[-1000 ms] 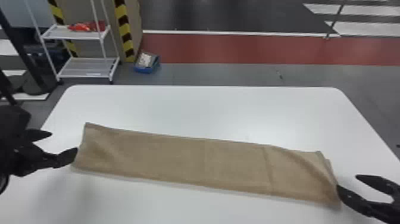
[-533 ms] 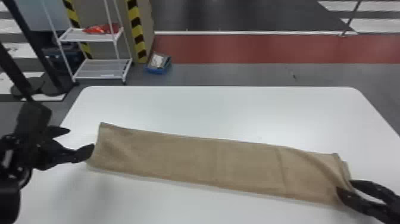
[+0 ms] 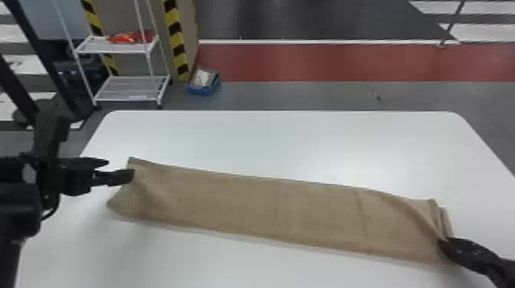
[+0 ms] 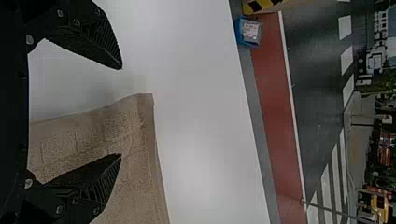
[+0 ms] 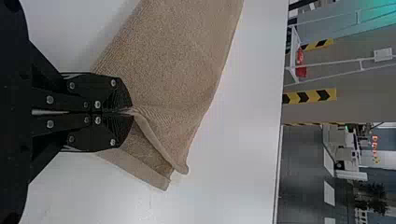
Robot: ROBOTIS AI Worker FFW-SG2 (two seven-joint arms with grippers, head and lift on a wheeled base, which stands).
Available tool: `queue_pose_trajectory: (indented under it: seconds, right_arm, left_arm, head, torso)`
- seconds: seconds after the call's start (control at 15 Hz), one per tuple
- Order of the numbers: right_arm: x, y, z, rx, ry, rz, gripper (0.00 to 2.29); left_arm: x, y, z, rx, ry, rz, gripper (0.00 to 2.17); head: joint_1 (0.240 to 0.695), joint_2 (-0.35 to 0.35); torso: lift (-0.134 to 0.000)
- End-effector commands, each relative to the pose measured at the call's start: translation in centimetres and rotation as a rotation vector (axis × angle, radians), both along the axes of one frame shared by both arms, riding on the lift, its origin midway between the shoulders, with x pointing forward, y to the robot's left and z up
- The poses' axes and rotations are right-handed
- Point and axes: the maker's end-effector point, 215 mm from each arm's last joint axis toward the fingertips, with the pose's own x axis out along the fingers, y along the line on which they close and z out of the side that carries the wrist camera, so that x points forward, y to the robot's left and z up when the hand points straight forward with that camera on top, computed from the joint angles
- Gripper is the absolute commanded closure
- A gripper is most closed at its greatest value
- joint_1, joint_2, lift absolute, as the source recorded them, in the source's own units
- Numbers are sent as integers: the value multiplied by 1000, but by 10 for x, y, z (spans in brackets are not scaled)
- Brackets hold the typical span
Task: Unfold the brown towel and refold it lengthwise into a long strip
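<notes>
"Looking at the brown towel [image 3: 268,207], which way does it point?"

"Its long axis runs left to right across the white surface [image 3: 268,145], on a slant: left end farther from the robot, right end nearer."

"So it's a strip?"

"Yes, long and narrow, though the layered edges at its right end sit slightly out of line."

"And the left gripper [image 3: 120,169]?"

"At the left end, jaws apart. I can't tell whether they touch the cloth."

"The right gripper [image 3: 443,245]?"

"Jaws clamped on the towel at the right end's near part, a crease slanting from there toward the far long edge."
</notes>
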Motion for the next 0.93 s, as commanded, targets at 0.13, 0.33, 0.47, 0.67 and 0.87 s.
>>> queue_pose_trajectory:
  seconds: [0.13, 0.33, 0.47, 0.67, 0.87]
  right_arm:
    - [-4, -9, 3, -9, -11, -13, 1268]
    - [-5, -10, 3, -13, -14, -14, 1268]
    - [-5, -10, 3, -13, -14, -14, 1268]
    - [-5, -8, 2, -9, -13, -12, 1268]
    - [-8, -10, 2, -9, -12, -15, 1268]
  left_arm:
    - [22, -7, -2, -180, 98, 27, 343]
    - [24, -11, -13, -181, 127, 24, 346]
    - [27, -14, -17, -179, 132, 14, 350]
    - [35, -18, -19, -147, 103, -5, 346]
    - [40, -24, -21, -118, 87, -34, 768]
  head:
    - [695, -11]
    - [695, -21]
    - [695, -25]
    - [695, -29]
    - [695, -31]
  torso:
    - [-123]
    - [-123]
    - [-123]
    - [-123]
    - [-123]
